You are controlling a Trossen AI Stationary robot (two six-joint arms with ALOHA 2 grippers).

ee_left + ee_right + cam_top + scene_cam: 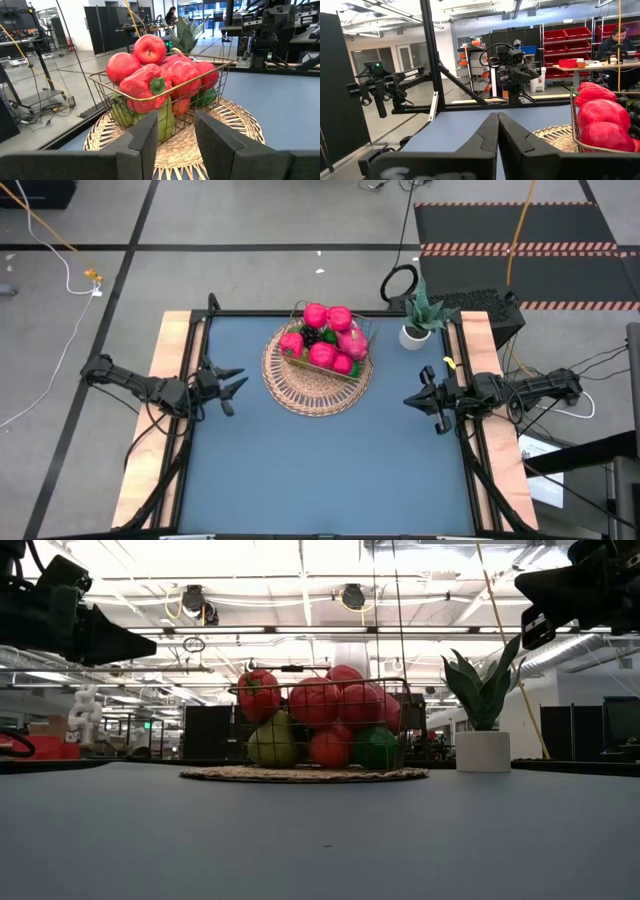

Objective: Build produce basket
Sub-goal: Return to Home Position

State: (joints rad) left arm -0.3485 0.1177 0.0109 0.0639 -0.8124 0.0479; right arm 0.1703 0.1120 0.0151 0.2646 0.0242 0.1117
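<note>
Well, high view: the produce (325, 340) is heaped in the basket (300, 398), far centre of the bench (320, 470). Low view: nothing seems loose, though clutter hides some. Left wrist: my left gripper (175, 120) gapes, empty. Right wrist: my right gripper (497, 117) is closed, empty. I'd judge only homing both arms remains.

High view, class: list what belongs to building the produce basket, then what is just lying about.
Belongs to the job: toy fruit and vegetables heaped in the wire basket; round woven mat under it; left gripper, open, by the table's left edge; right gripper, shut, by its right.
Just lying about: potted plant near the basket; dark floor mat beyond the table.
</note>
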